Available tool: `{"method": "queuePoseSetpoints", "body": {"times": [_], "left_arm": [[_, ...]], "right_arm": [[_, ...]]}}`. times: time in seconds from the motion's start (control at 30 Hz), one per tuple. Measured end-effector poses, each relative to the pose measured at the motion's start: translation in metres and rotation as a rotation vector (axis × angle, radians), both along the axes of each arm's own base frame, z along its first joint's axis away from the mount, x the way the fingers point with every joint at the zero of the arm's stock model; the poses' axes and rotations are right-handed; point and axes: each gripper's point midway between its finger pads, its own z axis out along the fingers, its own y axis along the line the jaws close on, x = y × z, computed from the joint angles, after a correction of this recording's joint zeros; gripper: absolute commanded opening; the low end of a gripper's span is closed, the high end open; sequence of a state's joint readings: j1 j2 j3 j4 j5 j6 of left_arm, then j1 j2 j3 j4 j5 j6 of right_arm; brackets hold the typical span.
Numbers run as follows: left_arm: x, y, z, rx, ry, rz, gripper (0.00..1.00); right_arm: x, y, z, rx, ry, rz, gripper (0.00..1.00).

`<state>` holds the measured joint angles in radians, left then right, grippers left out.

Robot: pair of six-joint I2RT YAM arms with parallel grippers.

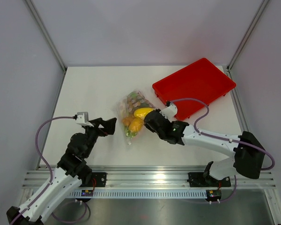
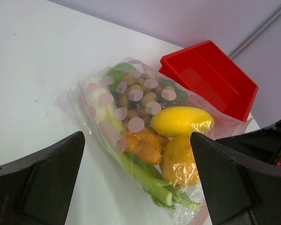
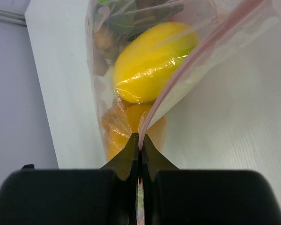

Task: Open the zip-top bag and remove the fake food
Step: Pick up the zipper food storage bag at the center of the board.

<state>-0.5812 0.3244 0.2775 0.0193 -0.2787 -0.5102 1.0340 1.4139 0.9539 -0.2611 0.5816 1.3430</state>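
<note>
Small clear crinkly zip-top bag (image 1: 133, 112) held up over the middle of the white desk (image 1: 93, 89), just beside the near corner of the red rectangular tray (image 1: 194, 84); the fake food (image 1: 143, 112), comprising yellow and orange pieces, a green stalk and small tan balls, sits wholly inside it. Right gripper (image 1: 150, 121) at the bag's right edge; in the right wrist view this gripper (image 3: 139, 140) has its fingers pressed together on the pink-red zip strip (image 3: 178, 70), which runs up and away from the pinch as a single line, so the mouth is judged sealed. Left gripper (image 1: 111, 125) near the bag's left side but apart from it, fingers spread wide; in the left wrist view the bag (image 2: 91, 101) and its contents (image 2: 180, 120) fill the space between those fingers (image 2: 136, 140), with the tray (image 2: 210, 77) beyond. Step in hand, as judged: anchoring one lip of the mouth ahead of opening; no piece is out yet. The next move calls for the left gripper to reach the strip close to the pinch and take the opposite lip alone, thin slippery film being easy to miss or to seize double; the two lips then want pulling apart.
</note>
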Motion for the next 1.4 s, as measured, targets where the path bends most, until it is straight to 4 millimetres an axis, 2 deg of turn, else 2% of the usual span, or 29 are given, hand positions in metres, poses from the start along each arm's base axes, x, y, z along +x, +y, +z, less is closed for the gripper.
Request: {"method": "queuePoseSetpoints", "body": {"times": [0.1, 0.23, 0.4, 0.6, 0.73, 0.93, 1.03, 1.2, 1.4], "left_arm": [[0.001, -0.01, -0.001, 0.01, -0.037, -0.051, 0.99], [0.001, -0.019, 0.007, 0.001, -0.109, -0.1, 0.99], [-0.005, -0.017, 0.018, -0.031, -0.21, -0.108, 0.99], [-0.011, -0.017, 0.033, -0.039, -0.298, -0.124, 0.99], [-0.015, -0.023, 0.038, -0.021, -0.354, -0.165, 0.99], [-0.017, -0.029, 0.029, 0.022, -0.388, -0.203, 0.99], [-0.021, -0.028, 0.035, 0.022, -0.421, -0.207, 0.99], [-0.029, -0.023, 0.054, 0.004, -0.504, -0.202, 0.99], [-0.026, -0.042, 0.044, 0.063, -0.496, -0.285, 0.98]], "right_arm": [[0.001, 0.0, 0.022, 0.01, -0.014, 0.003, 0.0], [0.002, 0.001, 0.048, 0.021, -0.034, 0.006, 0.0], [0.006, -0.006, 0.074, 0.021, -0.079, -0.017, 0.0], [0.012, -0.011, 0.094, 0.013, -0.115, -0.043, 0.0], [0.016, -0.012, 0.105, 0.028, -0.133, -0.057, 0.0], [0.022, -0.012, 0.122, 0.058, -0.156, -0.075, 0.0], [0.025, -0.013, 0.131, 0.074, -0.165, -0.083, 0.0], [0.033, -0.02, 0.133, 0.077, -0.168, -0.11, 0.0], [0.037, -0.024, 0.133, 0.078, -0.168, -0.122, 0.0]]}}
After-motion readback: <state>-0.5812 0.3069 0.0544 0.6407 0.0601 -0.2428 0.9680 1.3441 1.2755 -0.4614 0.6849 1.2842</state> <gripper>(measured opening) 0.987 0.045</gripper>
